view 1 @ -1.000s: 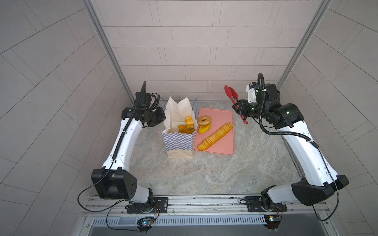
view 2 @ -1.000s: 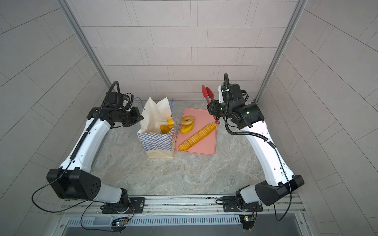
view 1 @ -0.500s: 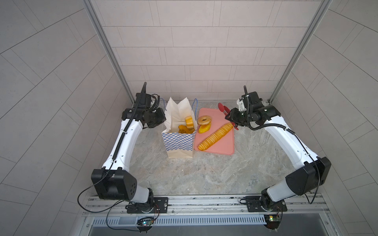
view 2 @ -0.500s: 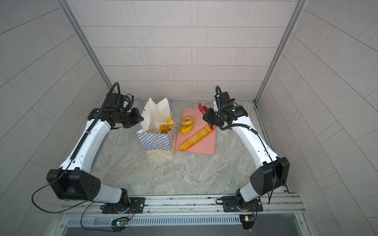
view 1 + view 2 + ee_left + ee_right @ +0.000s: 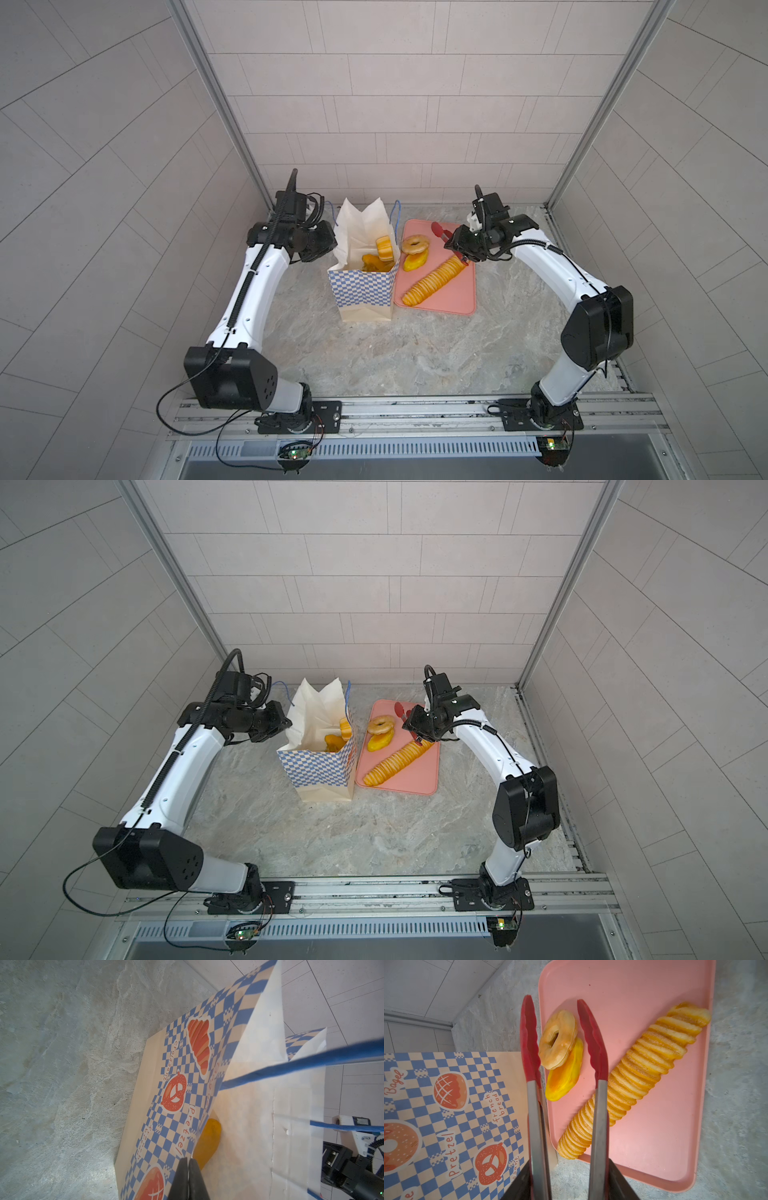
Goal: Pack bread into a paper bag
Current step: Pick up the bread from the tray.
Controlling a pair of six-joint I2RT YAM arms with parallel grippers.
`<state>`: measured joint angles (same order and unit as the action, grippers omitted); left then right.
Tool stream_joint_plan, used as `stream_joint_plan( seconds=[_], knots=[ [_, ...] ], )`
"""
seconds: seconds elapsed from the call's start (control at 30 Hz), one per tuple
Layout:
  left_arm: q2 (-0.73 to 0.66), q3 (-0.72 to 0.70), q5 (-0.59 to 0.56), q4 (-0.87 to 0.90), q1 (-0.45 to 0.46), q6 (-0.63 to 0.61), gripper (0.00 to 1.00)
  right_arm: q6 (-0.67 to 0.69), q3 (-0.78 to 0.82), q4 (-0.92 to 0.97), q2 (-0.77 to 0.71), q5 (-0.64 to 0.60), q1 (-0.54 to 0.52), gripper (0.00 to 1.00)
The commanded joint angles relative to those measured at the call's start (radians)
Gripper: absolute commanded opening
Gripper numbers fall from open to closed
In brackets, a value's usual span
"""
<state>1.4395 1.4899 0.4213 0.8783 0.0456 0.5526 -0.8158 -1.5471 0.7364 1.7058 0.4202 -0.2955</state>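
The paper bag [image 5: 365,286] [image 5: 320,771] stands upright beside the pink tray [image 5: 453,299]. My left gripper [image 5: 188,1167] is shut on its rim [image 5: 195,1147]. Inside the bag lie bread pieces [image 5: 384,247], one of them orange [image 5: 207,1142]. On the tray lie a ridged baguette [image 5: 643,1068] [image 5: 434,280] and a ring doughnut [image 5: 558,1040] [image 5: 380,725] leaning on a yellow roll [image 5: 564,1078]. My right gripper [image 5: 569,1161] [image 5: 465,245] is shut on the red tongs [image 5: 598,1095] [image 5: 401,712]. The tongs' tips are spread on either side of the doughnut.
Tiled walls close in the back and both sides of the marble table [image 5: 395,353]. The tray's far end sits near the back wall. Blue cord handles [image 5: 311,1061] stick up from the bag's rim.
My right arm has swung down from beyond the tray's back right corner to over the tray with the tongs. The left arm has not moved.
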Motion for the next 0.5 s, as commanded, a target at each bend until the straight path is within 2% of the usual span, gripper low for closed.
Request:
stream_joint_plan(
  seconds=[0.0,0.47],
  knots=[
    [-0.015,-0.019,-0.006,0.025,-0.005,0.001,0.00,-0.017,-0.011,-0.028,0.025,0.032,-0.001,0.52],
    [-0.008,-0.014,-0.005,0.029,-0.004,-0.004,0.00,-0.017,-0.053,-0.040,0.161,0.074,-0.017,0.53]
  ],
)
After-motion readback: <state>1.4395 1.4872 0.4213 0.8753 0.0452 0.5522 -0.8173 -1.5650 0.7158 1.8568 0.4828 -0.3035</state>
